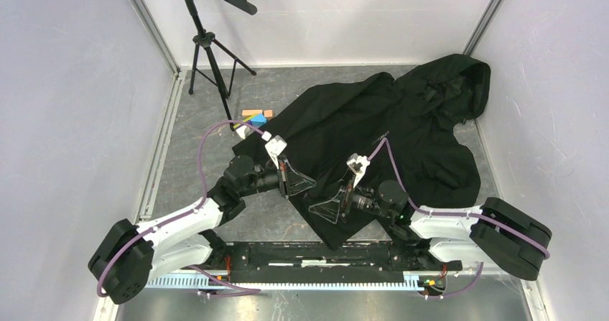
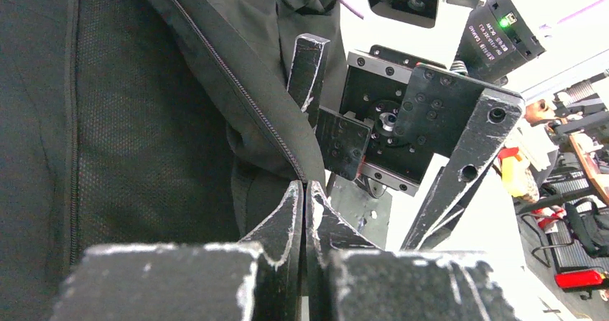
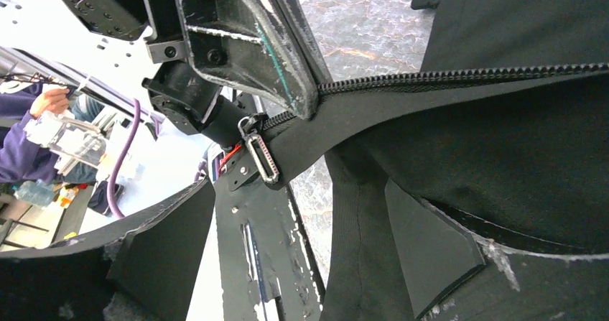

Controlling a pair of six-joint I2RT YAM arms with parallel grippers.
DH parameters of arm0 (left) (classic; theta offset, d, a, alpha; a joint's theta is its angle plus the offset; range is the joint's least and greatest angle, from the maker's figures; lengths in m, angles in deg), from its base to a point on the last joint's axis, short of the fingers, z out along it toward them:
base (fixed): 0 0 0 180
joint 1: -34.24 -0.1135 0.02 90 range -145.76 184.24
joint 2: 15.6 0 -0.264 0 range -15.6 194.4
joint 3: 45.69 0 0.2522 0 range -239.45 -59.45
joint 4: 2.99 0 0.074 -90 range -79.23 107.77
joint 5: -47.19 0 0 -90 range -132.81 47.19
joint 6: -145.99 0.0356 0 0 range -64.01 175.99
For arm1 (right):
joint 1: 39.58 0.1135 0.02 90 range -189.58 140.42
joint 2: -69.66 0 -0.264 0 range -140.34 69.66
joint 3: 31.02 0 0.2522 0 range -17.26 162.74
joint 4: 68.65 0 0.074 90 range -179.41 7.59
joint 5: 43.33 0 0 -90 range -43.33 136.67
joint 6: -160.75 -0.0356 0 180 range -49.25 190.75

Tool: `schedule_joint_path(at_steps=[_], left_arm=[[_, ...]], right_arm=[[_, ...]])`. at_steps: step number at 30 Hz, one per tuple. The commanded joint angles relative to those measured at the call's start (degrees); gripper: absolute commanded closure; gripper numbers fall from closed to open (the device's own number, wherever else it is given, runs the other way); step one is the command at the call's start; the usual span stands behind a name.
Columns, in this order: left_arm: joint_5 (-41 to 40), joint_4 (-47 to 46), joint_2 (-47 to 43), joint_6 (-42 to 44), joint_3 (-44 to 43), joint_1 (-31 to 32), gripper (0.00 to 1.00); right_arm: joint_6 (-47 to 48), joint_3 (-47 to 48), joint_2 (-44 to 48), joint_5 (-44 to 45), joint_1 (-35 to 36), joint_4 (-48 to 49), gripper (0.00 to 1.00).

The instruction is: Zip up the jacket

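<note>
Tightly, the left gripper (image 2: pixel 304 192) pinches the jacket's (image 1: pixel 402 127) zip edge (image 2: pixel 244 98) near the hem; right gripper (image 1: pixel 324 212) gapes wide just beside it, bare table (image 1: pixel 185 164) left of both.

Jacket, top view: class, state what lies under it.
The grey tabletop shows around the jacket; anything else beneath the fabric is covered and cannot be seen.

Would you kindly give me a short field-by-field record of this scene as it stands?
jacket: black, hooded, spread on the grey table, hood at far right
zip: undone; bare zip teeth run along one edge
zip pull: dangling beside the left fingertips
left gripper: shut on the jacket's zip edge
right gripper: open, fabric between its fingers, not gripped
also there: tripod stand, coloured blocks
</note>
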Motion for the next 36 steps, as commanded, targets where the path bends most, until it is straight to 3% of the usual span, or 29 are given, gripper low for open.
schedule_joint_path(at_steps=[1, 7, 16, 19, 22, 32, 36], left_arm=[[1.3, -5.2, 0.6, 0.6, -1.0, 0.3, 0.98], [1.6, -5.3, 1.8, 0.0, -1.4, 0.3, 0.98], [-2.7, -4.1, 1.9, 1.1, -0.6, 2.8, 0.98], [-3.4, -3.8, 1.6, 1.2, -1.0, 3.4, 0.98], [-3.6, -3.5, 0.9, 1.3, -1.5, 3.8, 0.98], [-3.3, -1.3, 0.1, 3.3, -1.6, 4.1, 0.98], [-3.1, -1.7, -0.1, 3.3, -1.5, 4.1, 0.98]], right_arm=[[-1.2, 1.9, -1.0, 3.9, 0.0, 1.9, 0.07], [-5.4, 1.5, -0.9, 4.6, 0.1, 1.1, 0.27], [-6.7, 0.4, 0.6, 7.0, 0.0, 0.1, 0.25], [-8.8, -0.9, -1.2, 5.9, -0.1, 6.1, 0.33], [-11.1, -3.1, -3.0, 4.6, -0.1, 14.9, 0.34], [-12.2, -4.8, -3.9, 5.7, -0.8, 18.6, 0.34], [-12.6, -3.4, -5.7, 4.3, -1.0, 19.6, 0.41]])
